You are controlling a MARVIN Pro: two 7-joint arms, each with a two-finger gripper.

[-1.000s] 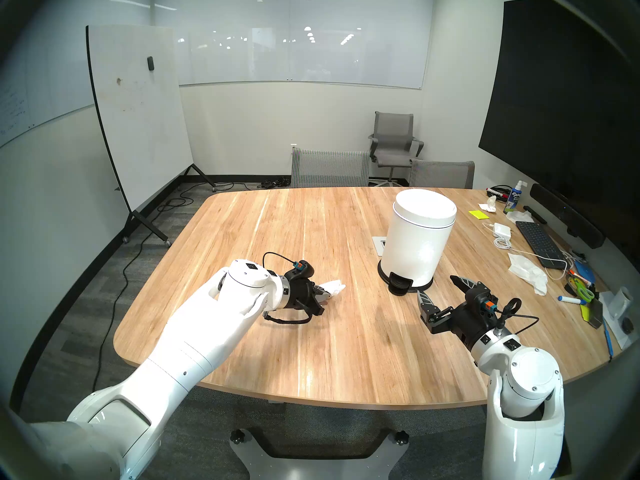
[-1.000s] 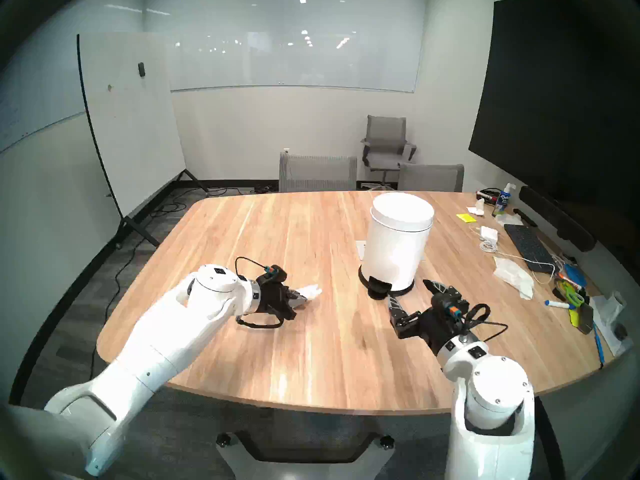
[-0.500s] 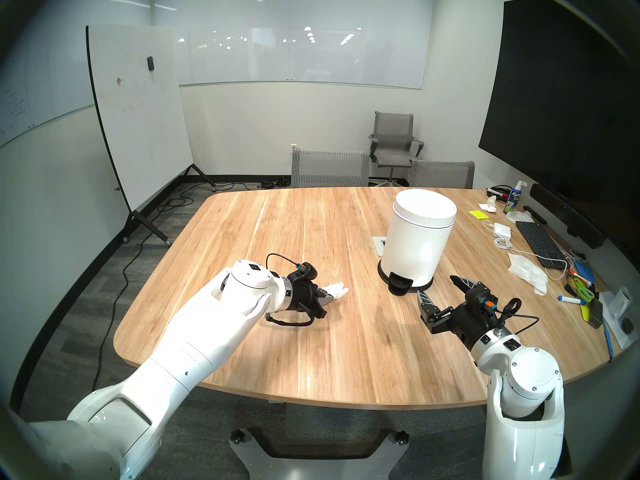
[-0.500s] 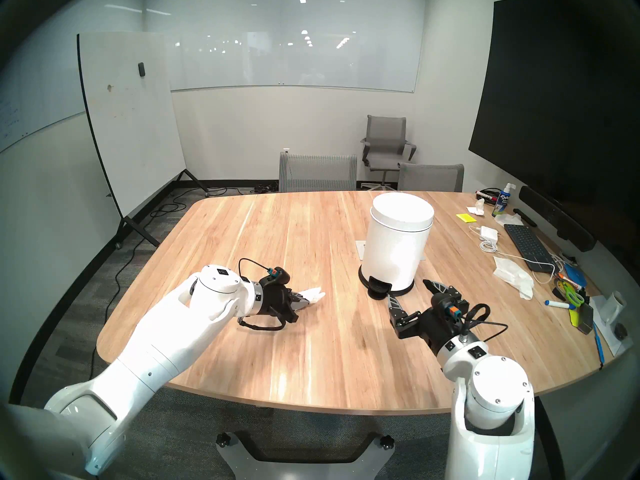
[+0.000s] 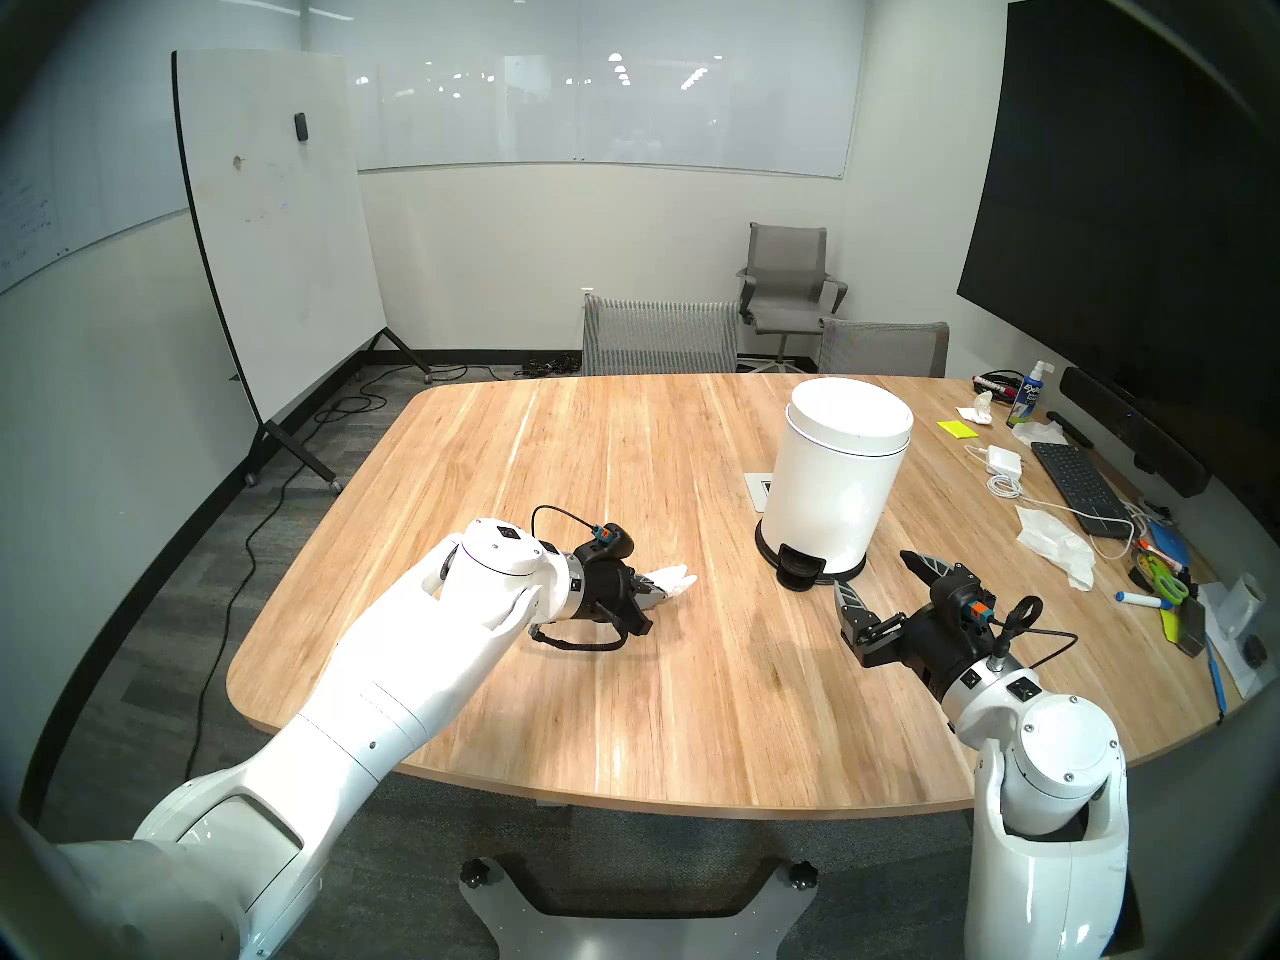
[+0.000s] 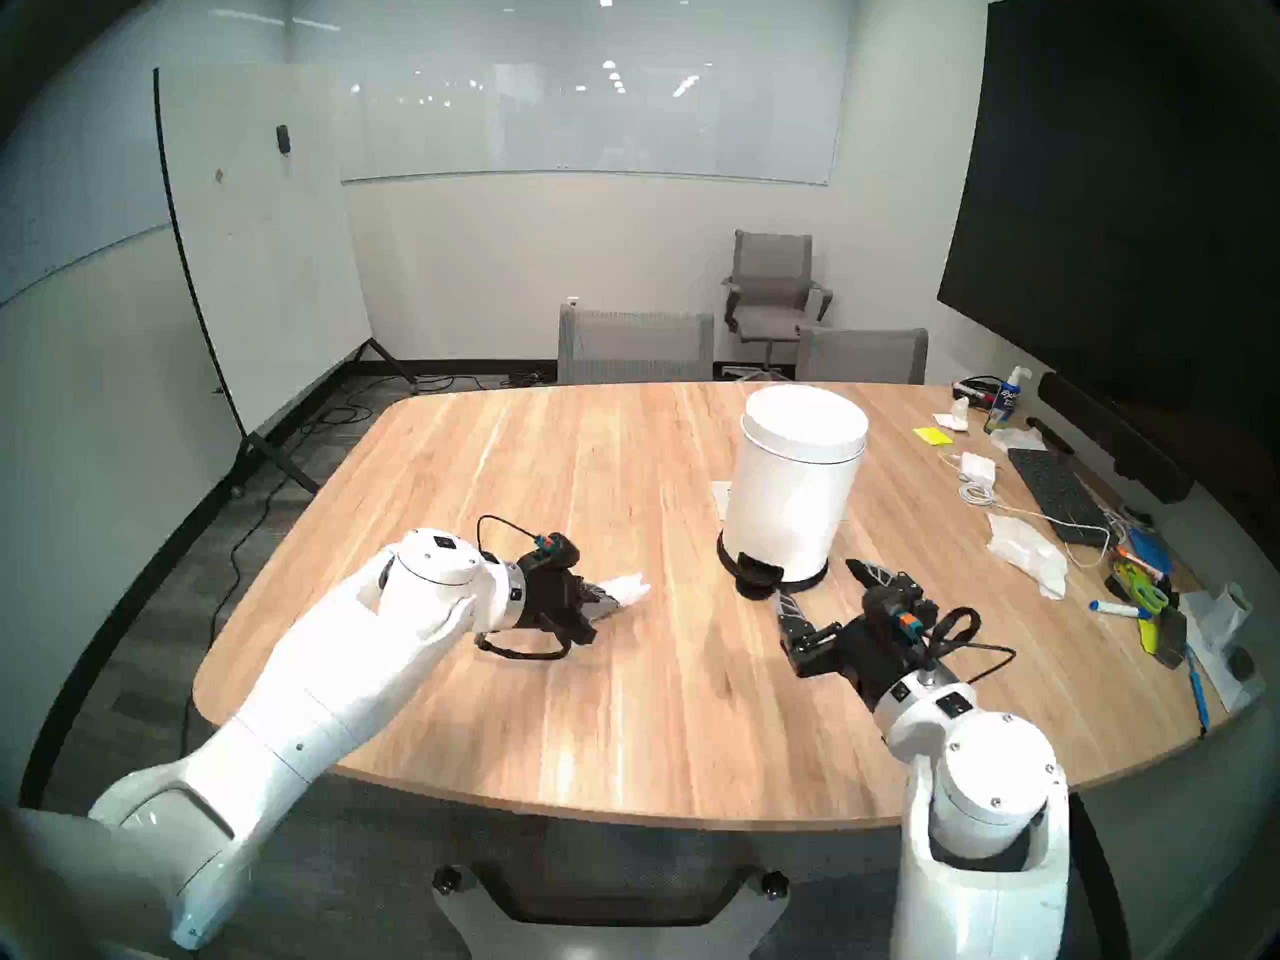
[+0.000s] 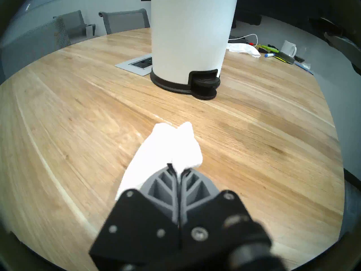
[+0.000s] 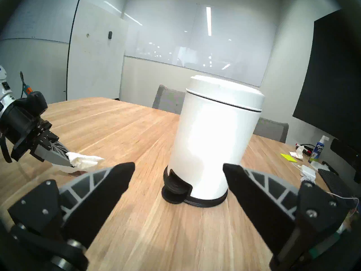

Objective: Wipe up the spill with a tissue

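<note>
My left gripper [image 5: 661, 591] [image 7: 173, 166] is shut on a crumpled white tissue [image 5: 677, 580] [image 7: 168, 147], held low with the tissue touching the wooden table [image 5: 623, 695]. The tissue [image 8: 84, 160] sticks out past the fingertips toward the bin. A small dark patch [image 8: 77, 172] lies on the table just under the tissue; I cannot tell whether it is the spill or shadow. No spill shows elsewhere. My right gripper [image 5: 874, 574] [image 8: 178, 167] hovers wide open and empty, just in front of the bin's pedal.
A white pedal bin [image 5: 831, 480] with a black base stands right of centre, beside a flush power outlet [image 7: 136, 64]. The table's right edge holds a keyboard [image 5: 1077, 484], cables, loose tissues [image 5: 1056, 539], markers and a mug. Chairs stand at the far side.
My left gripper has barely moved and still holds the tissue. The right arm has not moved.
</note>
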